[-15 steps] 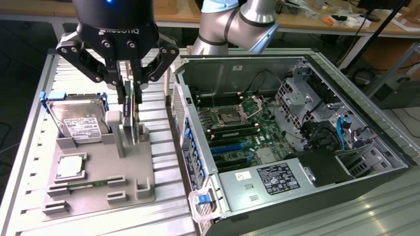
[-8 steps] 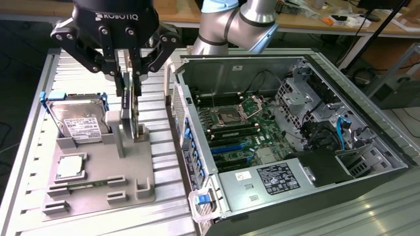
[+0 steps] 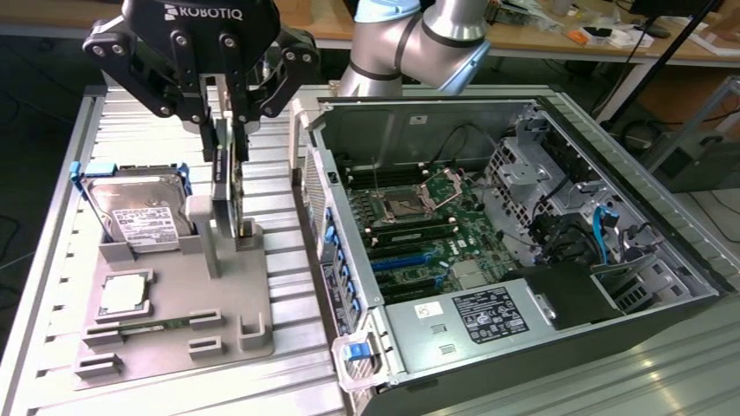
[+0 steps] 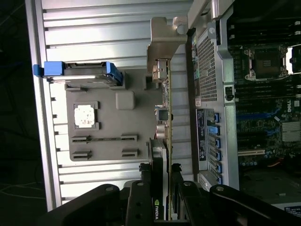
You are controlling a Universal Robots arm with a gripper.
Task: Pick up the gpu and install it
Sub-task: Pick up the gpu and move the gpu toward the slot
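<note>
From my station the gpu shows as a thin dark slab standing on edge. It is upright over the grey fixture tray, on the side nearest the open computer case. The wrist view takes it edge-on: a green board edge carrying small components, a black shroud with an NVIDIA mark down by the fingers, and a silver bracket at the far end. The gripper comes down from above with its fingers pressed against the card's two faces, pinching the gpu near its upper edge. The card's lower edge is at the slot between the tray's posts, and I cannot tell whether it rests there or has cleared it.

The tray also carries a hard drive in blue rails, propped in a holder at the back. A processor lies flat in a square recess, and just beside it a narrow memory stick lies between clips.

The case lies on its side just beside the tray, with its panel off. Inside I see the green motherboard with its processor socket, blue slot latches along the near wall, and a silver-grey power supply with a label.
</note>
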